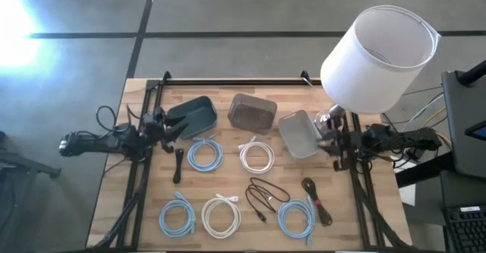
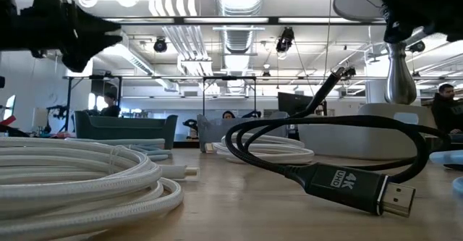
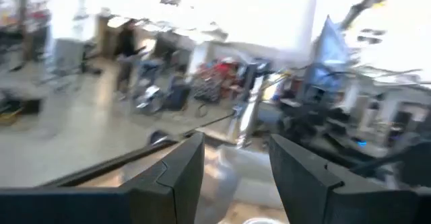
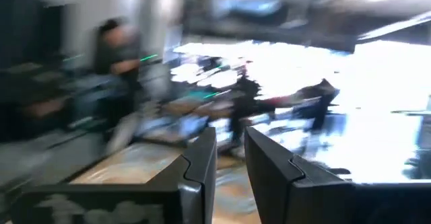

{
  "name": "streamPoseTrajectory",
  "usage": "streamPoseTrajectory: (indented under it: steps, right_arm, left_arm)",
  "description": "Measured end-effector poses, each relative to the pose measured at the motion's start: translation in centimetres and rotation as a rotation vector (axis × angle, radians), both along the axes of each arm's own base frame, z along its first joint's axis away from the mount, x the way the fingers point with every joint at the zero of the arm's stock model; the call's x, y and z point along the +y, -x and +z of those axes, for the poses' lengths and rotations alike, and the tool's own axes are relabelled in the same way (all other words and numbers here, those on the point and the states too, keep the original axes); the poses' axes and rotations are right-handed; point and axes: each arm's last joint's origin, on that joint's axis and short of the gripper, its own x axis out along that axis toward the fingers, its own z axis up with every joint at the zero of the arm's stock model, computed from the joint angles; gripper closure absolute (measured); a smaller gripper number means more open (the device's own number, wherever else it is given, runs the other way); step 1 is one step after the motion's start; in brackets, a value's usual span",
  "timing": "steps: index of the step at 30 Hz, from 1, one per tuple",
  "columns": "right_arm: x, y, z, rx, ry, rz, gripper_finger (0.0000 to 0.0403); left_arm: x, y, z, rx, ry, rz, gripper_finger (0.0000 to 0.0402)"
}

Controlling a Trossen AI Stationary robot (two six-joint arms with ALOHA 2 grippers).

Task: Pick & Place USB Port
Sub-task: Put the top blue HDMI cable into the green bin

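Observation:
Several coiled cables lie flat on the wooden table: blue coils (image 1: pixel 203 154) (image 1: pixel 177 216) (image 1: pixel 295 219), white coils (image 1: pixel 256 157) (image 1: pixel 220 216), and black cables (image 1: pixel 266 195) (image 1: pixel 316 200) (image 1: pixel 178 166). A black cable with a 4K plug (image 2: pixel 347 185) lies near in the low view. My left gripper (image 1: pixel 179 128) (image 3: pixel 237 163) is open and empty, held in the air by the dark teal bin (image 1: pixel 194 116). My right gripper (image 1: pixel 325 140) (image 4: pixel 231 157) is empty, its fingers a narrow gap apart, in the air by the grey bin (image 1: pixel 298 133).
Three bins stand in a row at the table's far side: dark teal, brown (image 1: pixel 252 112) and grey. A lamp with a white shade (image 1: pixel 380 55) stands at the far right, its base (image 2: pixel 400 74) behind my right arm. People show in the room beyond.

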Motion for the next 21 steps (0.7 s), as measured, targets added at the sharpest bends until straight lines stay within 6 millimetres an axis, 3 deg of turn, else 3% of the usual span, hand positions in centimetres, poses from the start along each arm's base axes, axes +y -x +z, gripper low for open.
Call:
streamPoseTrajectory:
  steps: [5,12,18,21]
  right_arm:
    - [-0.7,-0.1,0.3,-0.017,-0.030,-0.244,0.0308]
    - [-0.8,-0.4,1.2,-0.103,-0.056,-0.280,0.0286]
    - [-0.6,-1.1,0.9,-0.061,-0.041,-0.267,0.0302]
    - [-0.6,-1.5,0.6,-0.026,-0.040,-0.264,0.0311]
  left_arm:
    - [0.0,-0.3,2.4,0.110,-0.098,0.015,0.0229]
    - [-0.3,-2.8,4.8,0.313,-0.008,-0.056,0.0229]
    - [-1.4,-6.8,3.7,0.530,0.069,-0.180,0.0229]
    - [-2.2,-8.4,1.8,0.656,0.160,-0.230,0.0229]
